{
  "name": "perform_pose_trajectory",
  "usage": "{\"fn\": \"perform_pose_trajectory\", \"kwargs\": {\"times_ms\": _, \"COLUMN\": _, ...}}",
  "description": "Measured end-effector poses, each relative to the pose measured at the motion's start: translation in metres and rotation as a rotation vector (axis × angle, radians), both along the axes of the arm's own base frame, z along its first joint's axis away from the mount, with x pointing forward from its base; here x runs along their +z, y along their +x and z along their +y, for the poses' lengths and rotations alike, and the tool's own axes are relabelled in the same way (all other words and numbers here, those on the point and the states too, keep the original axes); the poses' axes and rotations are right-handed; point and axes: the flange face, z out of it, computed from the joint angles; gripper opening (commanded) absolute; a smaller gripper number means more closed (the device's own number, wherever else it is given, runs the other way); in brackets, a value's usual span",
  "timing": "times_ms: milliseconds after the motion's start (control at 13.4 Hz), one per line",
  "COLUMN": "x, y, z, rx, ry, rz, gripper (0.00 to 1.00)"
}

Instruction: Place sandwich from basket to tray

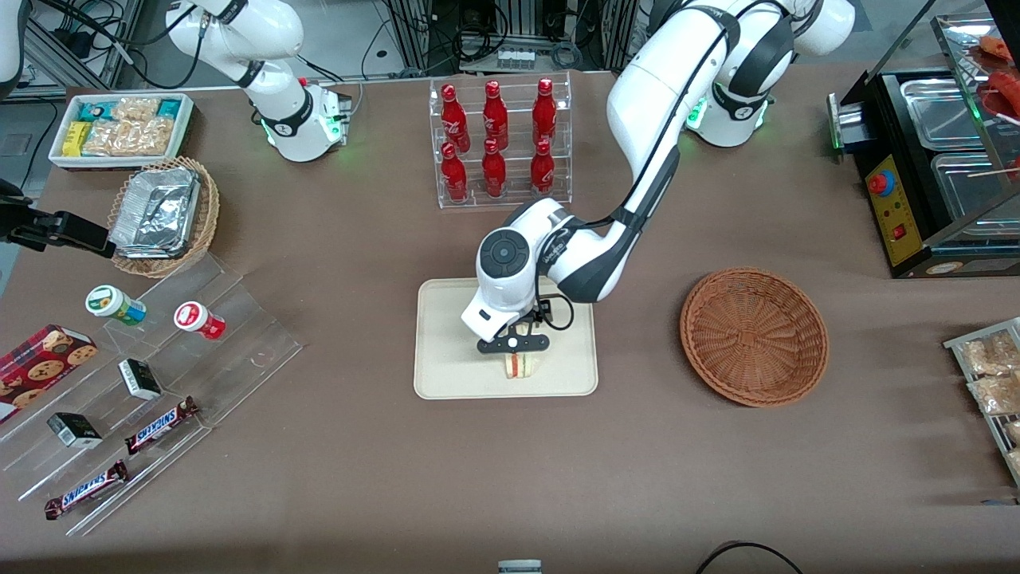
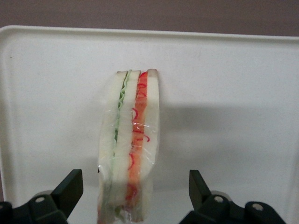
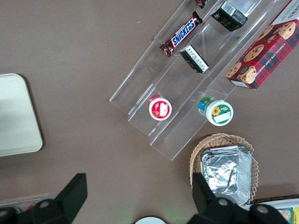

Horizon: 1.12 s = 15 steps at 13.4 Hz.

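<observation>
Sandwich [image 2: 128,149] stands on its edge on the tray [image 1: 446,351], near the middle, filling stripes facing up. Pincer [image 1: 514,344] hovers just above it with fingers [image 2: 70,189] spread apart, touching neither bread face. Basket [image 1: 754,336] sits on the surface beside the tray, toward the working arm's end.

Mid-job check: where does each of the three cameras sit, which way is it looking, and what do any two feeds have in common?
Front view: high over the table, facing both arms; the gripper is over the tray.
Left wrist view: on the working wrist, looking down at the sandwich on the tray; open fingers show, clear of it.
Right wrist view: on the parked wrist, over the snack shelves.
Shared: all three show the tray.
</observation>
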Motion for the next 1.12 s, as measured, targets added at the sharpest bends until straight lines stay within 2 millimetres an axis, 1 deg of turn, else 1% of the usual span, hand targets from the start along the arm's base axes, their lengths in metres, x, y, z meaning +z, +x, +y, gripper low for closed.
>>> {"fn": "perform_pose_trajectory", "kwargs": {"times_ms": 149, "x": 0.017, "y": 0.005, "z": 0.002, "rx": -0.005, "ry": 0.006, "rz": -0.023, "gripper": 1.0}}
{"fn": "perform_pose_trajectory", "kwargs": {"times_ms": 224, "x": 0.027, "y": 0.008, "z": 0.006, "rx": -0.004, "ry": 0.02, "rz": -0.034, "gripper": 1.0}}
{"fn": "perform_pose_trajectory", "kwargs": {"times_ms": 373, "x": 0.05, "y": 0.017, "z": 0.019, "rx": 0.011, "ry": 0.044, "rz": -0.05, "gripper": 1.0}}
{"fn": "perform_pose_trajectory", "kwargs": {"times_ms": 522, "x": 0.079, "y": 0.029, "z": 0.038, "rx": 0.038, "ry": 0.065, "rz": -0.063, "gripper": 1.0}}
{"fn": "perform_pose_trajectory", "kwargs": {"times_ms": 672, "x": 0.107, "y": 0.049, "z": 0.066, "rx": 0.079, "ry": 0.06, "rz": -0.082, "gripper": 1.0}}
{"fn": "perform_pose_trajectory", "kwargs": {"times_ms": 746, "x": 0.119, "y": 0.061, "z": 0.084, "rx": 0.093, "ry": 0.057, "rz": -0.091, "gripper": 1.0}}
{"fn": "perform_pose_trajectory", "kwargs": {"times_ms": 896, "x": 0.139, "y": 0.087, "z": 0.127, "rx": 0.064, "ry": 0.058, "rz": -0.097, "gripper": 1.0}}
{"fn": "perform_pose_trajectory", "kwargs": {"times_ms": 1119, "x": 0.166, "y": 0.111, "z": 0.194, "rx": 0.036, "ry": 0.087, "rz": -0.057, "gripper": 1.0}}
